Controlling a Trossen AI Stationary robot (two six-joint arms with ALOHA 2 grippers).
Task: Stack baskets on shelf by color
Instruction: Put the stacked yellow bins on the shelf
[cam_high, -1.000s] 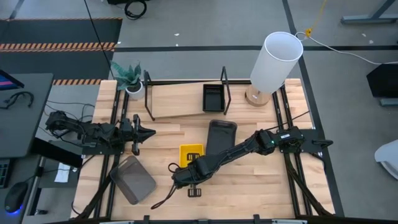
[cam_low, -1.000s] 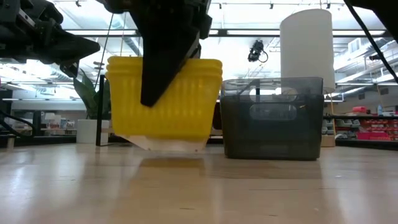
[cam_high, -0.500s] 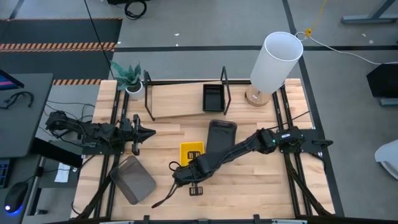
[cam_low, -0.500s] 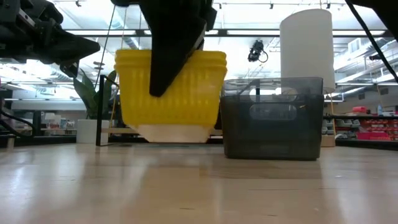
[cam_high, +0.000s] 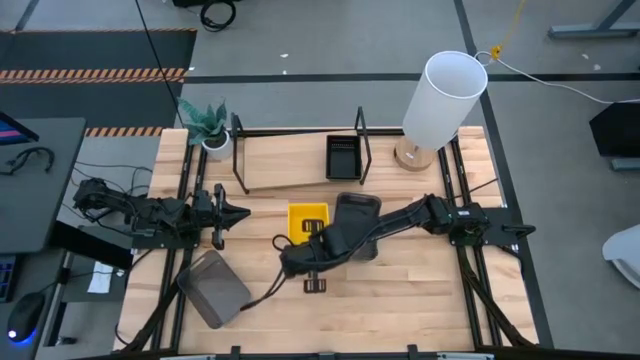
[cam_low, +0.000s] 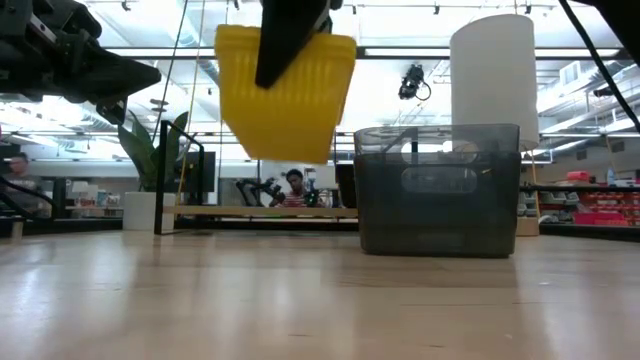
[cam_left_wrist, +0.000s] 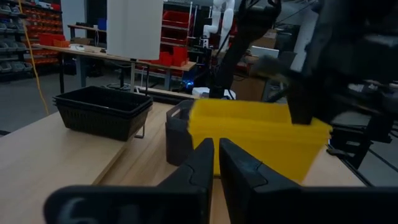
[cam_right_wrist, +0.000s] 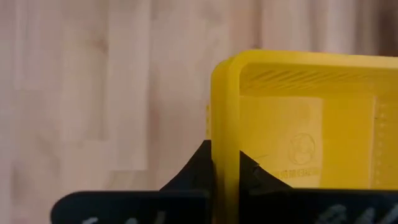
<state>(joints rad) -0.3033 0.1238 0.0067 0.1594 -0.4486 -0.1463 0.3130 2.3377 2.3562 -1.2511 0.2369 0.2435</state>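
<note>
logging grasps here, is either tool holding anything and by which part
The right tool grips the yellow baskets by their rim wall, lifted clear of the table. The left tool holds nothing.

A white cylinder lamp (cam_high: 443, 98) is standing on the wooden tabletop (cam_high: 400, 290), well beyond the right pincer (cam_high: 312, 232). A small potted plant (cam_high: 207, 125) is sitting at the far corner, just past the left pincer (cam_high: 240, 212). Someone, possibly seated, is showing in the room behind (cam_low: 294, 187).
</note>
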